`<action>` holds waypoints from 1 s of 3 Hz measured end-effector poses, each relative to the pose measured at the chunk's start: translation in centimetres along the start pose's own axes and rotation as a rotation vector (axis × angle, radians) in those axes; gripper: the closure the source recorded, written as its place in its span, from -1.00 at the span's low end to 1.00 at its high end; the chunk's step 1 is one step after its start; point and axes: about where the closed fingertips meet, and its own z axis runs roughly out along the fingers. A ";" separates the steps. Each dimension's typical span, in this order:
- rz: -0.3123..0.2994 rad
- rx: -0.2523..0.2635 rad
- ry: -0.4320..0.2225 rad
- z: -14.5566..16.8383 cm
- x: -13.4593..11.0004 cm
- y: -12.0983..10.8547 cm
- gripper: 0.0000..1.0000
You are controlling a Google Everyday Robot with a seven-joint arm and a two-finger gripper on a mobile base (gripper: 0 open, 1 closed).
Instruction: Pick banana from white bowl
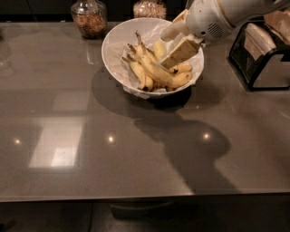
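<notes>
- Counter [136, 172]: grey, glossy, fills most of the view; spots of ceiling light and a pale rectangle reflected on it. Broad dark shadow of the arm falls across its middle right.
- Robot arm [226, 16]: white casing, enters from the upper right corner, reaches down and left.
- White bowl [112, 43]: on the far half of the counter, centre-right, lined with crinkled white paper [136, 89].
- Black rack [251, 61]: right edge, standing apart from the bowl.
- 2 glass jars at the back edge: 1 [89, 18] just left of the bowl with brown contents, 1 [149, 8] behind it.
- Bananas [156, 72]: several yellow ones heaped inside the bowl, dark stems pointing up and left.
- Gripper [176, 49]: beige, inside the bowl's right half, low over the bananas, touching or nearly so. It stands about half open; cannot tell whether it holds anything.
</notes>
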 end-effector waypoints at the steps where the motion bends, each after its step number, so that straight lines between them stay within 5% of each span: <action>1: -0.006 -0.015 -0.009 1.4 -0.2 -0.3 0.08; 3: 0.021 -0.069 -0.017 4.4 0.7 0.2 0.06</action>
